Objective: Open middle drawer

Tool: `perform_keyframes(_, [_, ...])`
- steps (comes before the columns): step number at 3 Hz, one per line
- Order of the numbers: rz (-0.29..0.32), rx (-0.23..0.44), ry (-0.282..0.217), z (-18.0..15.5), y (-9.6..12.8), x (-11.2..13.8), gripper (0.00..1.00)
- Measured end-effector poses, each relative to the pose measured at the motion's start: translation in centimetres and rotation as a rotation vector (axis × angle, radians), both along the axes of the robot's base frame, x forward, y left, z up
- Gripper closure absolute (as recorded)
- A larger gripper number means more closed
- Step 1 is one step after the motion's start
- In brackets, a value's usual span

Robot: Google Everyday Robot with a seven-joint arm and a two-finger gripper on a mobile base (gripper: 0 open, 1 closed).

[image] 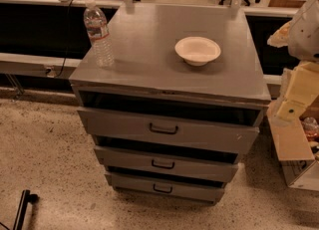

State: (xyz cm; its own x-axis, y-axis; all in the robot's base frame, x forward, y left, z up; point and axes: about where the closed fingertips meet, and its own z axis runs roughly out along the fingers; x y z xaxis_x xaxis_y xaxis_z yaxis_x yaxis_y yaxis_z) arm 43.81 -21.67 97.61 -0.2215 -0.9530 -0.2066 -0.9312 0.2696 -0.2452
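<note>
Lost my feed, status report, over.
Hand right of cabinet, off it. Middle drawer looks shut, handle untouched. Nothing blocking its front.

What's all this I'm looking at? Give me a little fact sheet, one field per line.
cabinet: grey cabinet with three stacked drawers
middle drawer: middle drawer has a small black handle and a dark gap above its front
on top: water bottle at left, white bowl toward right
gripper: gripper at the right edge, beside the cabinet, touching no drawer
floor at right: cardboard box
</note>
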Motion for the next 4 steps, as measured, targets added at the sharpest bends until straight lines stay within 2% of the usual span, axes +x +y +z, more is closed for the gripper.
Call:
perform_keyframes(1, [0.000, 0.000, 0.000, 0.0, 0.0, 0.0, 0.00])
perform_keyframes(2, [0.014, 0.033, -0.026, -2.0, 0.8, -0.3, 0.00])
perform_keyframes(3, [0.087, 0.124, -0.061, -5.7, 3.4, -3.1, 0.00])
perform_keyframes(4, [0.114, 0.202, -0.029, -13.1, 5.9, -3.9, 0.00])
